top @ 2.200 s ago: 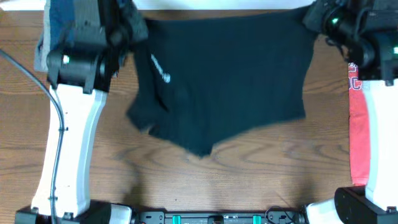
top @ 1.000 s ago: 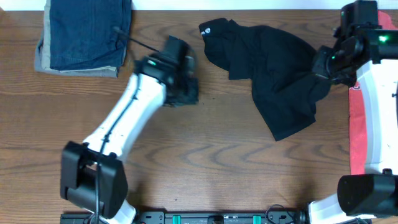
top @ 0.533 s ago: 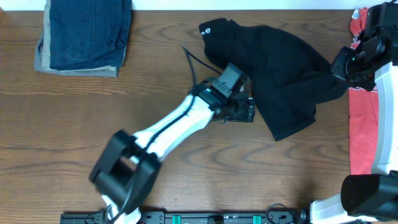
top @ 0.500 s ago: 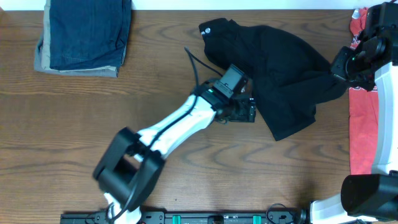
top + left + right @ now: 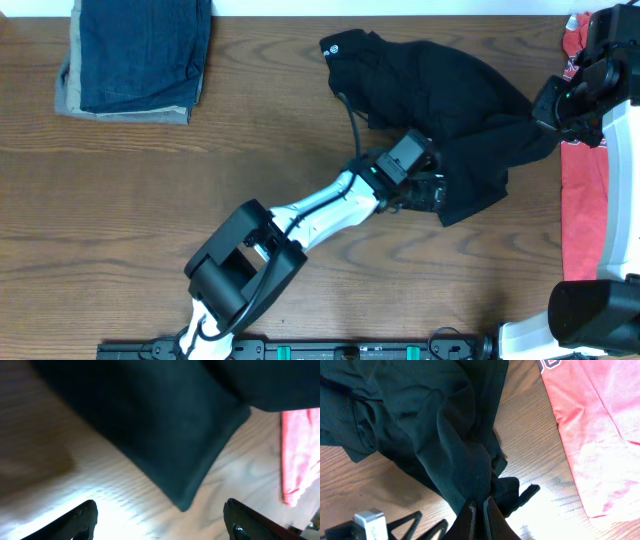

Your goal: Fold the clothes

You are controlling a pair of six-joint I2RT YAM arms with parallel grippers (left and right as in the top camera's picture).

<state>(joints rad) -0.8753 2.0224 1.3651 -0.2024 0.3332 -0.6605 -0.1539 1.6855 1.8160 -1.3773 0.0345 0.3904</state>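
Observation:
The clothes, a black shirt (image 5: 440, 100), lie bunched on the wooden table at upper right, with a small white logo (image 5: 333, 47) at the left end. My left gripper (image 5: 432, 192) sits at the shirt's lower corner. In the left wrist view this gripper (image 5: 161, 520) is open, and the corner of the shirt (image 5: 170, 440) points down between the two fingertips without touching them. My right gripper (image 5: 543, 108) holds the shirt's right edge. In the right wrist view it (image 5: 481, 508) is shut on a fold of the black fabric (image 5: 445, 425), which rises in a ridge toward it.
A red printed T-shirt (image 5: 582, 200) lies along the right edge, close to the right arm, and shows in both wrist views (image 5: 590, 420) (image 5: 300, 455). A folded stack of blue denim and tan cloth (image 5: 135, 55) sits at the upper left.
My left arm has swung right across the table to the shirt's lower corner, and its jaws have opened wide. The right gripper pulled the shirt's edge downward, then stayed still.

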